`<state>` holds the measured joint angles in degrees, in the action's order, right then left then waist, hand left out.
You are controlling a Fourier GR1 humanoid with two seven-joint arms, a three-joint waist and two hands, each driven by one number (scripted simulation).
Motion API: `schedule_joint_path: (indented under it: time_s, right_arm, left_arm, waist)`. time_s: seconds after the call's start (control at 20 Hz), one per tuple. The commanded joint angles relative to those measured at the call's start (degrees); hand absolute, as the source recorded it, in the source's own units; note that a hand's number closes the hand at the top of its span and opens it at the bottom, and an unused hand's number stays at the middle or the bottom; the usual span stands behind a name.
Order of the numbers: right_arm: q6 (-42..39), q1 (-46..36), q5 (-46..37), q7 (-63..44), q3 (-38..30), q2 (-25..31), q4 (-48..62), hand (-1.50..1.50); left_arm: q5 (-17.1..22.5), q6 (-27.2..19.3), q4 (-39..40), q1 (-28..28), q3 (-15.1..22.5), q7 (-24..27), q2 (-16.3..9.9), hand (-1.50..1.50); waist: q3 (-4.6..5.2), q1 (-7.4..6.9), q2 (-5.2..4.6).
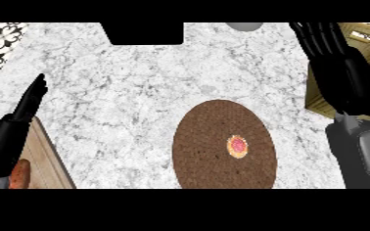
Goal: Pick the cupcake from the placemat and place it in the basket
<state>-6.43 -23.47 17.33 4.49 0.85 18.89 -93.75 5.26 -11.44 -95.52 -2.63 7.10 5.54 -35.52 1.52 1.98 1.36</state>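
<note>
White marble counter [123, 88] fills most of my view, speckled grey. On it, low and right of centre, lies a round brown woven placemat [209, 127]. I see the cupcake [237, 146] sitting on the placemat, a bit right of and below its middle, upright with its pink-and-orange top facing straight up at me; from above it reads as round, so I can't name a long axis. At the right edge a tan wooden basket [316, 100] shows only as a corner, mostly hidden behind my right hand [339, 63], and I can't tell what is inside. That hand hangs at the upper right, fingers straight and apart, holding nothing. My left hand [30, 98] rests at the left edge, fingers straight and together, pointing up. Below it, a wooden board [45, 164] sits in the lower left corner with an orange-brown item [20, 173] at its edge.
</note>
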Motion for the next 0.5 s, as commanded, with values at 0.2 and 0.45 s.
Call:
schedule_joint_path:
  time_s: [0.2,0.45]
  right_arm:
    - [-14.89,2.01,1.76,1.89,4.66,3.16,11.0,1.5]
    - [-17.38,11.09,-8.09,13.3,21.96,-6.51,-0.51,-1.5]
  left_arm:
    - [2.13,4.05,3.3,8.37,4.33,1.47,6.85,0.0]
    - [4.08,6.37,4.87,7.62,6.69,1.02,9.52,0.0]
  waist:
    - [-1.54,-1.62,-2.17]
    - [-1.52,-0.78,-1.46]
